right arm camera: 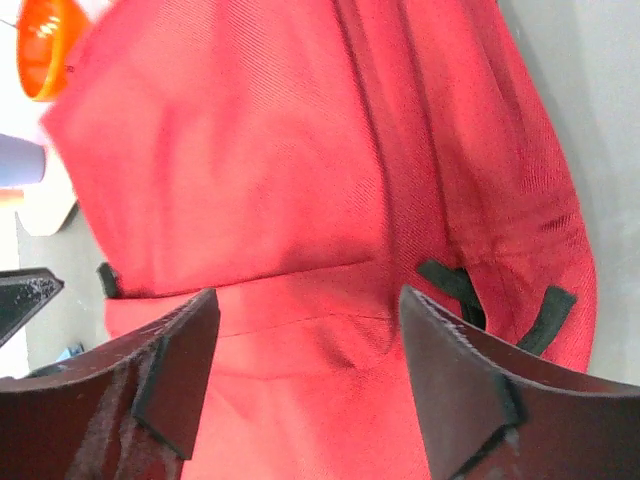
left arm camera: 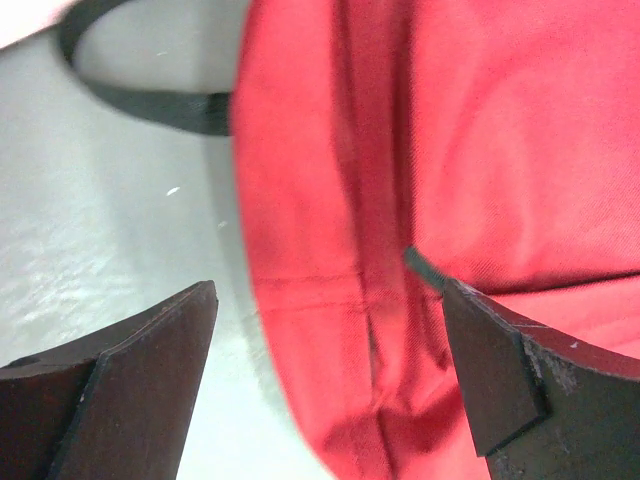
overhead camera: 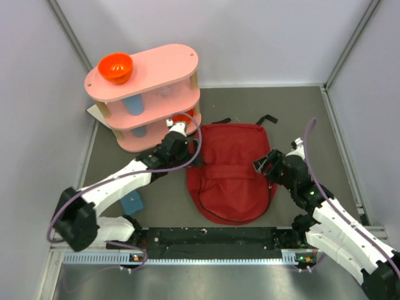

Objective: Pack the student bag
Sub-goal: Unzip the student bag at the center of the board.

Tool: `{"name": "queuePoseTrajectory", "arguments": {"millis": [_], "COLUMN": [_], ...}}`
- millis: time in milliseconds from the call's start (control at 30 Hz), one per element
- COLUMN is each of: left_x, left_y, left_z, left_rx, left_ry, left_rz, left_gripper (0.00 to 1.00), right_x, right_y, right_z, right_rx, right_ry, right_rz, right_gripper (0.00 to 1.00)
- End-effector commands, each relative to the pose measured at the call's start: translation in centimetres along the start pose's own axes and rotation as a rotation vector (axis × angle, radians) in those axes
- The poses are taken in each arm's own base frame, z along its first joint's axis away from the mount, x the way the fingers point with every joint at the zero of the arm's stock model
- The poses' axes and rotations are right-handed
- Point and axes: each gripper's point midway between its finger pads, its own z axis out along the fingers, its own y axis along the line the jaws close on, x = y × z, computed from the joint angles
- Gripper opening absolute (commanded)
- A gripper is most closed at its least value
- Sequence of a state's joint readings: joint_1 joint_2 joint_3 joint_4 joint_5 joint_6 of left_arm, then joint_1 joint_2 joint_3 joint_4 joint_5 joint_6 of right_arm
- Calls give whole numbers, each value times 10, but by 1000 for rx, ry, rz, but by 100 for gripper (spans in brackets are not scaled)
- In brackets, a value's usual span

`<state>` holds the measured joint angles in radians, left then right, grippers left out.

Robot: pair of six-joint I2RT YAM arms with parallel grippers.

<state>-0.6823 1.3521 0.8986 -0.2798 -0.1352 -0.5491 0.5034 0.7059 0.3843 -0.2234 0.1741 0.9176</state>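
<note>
Dark red fabric backpack [overhead camera: 231, 172] flat on worktop [overhead camera: 300, 112], frame centre. Left fingers [left arm camera: 150, 380] spread wide, empty, over its edge; right fingers [right arm camera: 455, 380] parted, empty. Likely soft, floppy, light; pinch edge fabric.

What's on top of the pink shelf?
An orange bowl sits on the top board of the pink shelf, near its left end. That board covers most of the levels below; two blue cups, a clear cup and another orange bowl show there.
</note>
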Motion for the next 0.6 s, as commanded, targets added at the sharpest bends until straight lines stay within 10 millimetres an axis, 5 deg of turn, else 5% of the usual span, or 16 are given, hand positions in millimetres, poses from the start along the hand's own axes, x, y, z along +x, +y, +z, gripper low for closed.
{"name": "queuePoseTrajectory", "arguments": {"millis": [0,100,200,367,500,567], "left_x": [-23,-27,-27,-14,-15,-10], "left_y": [34,56,80,121,156,172], "left_z": [-49,-69,-79,-83,-107,-121], "left_rx": [-117,-166,-220,-281,-391,-460], "left_ry": [-177,-248,-272,-216,-259,-254], "left_rz": [-55,-89,-110,-223,-335,-388], "left_gripper": [99,99,99,99,99,99], "right_x": [-51,-77,-72,-32,17,43], "right_y": [35,51,76,131,182,192], "right_z": [-33,-51,-51,-41,-41,-30], "right_rx": [-61,-74,-159,-340,-454,-457], "right_ry": [-118,-174,-103,48,167,233], "right_rz": [-125,-189,-246,-295,-353,-393], "right_gripper": [78,89,94,99,99,99]}}
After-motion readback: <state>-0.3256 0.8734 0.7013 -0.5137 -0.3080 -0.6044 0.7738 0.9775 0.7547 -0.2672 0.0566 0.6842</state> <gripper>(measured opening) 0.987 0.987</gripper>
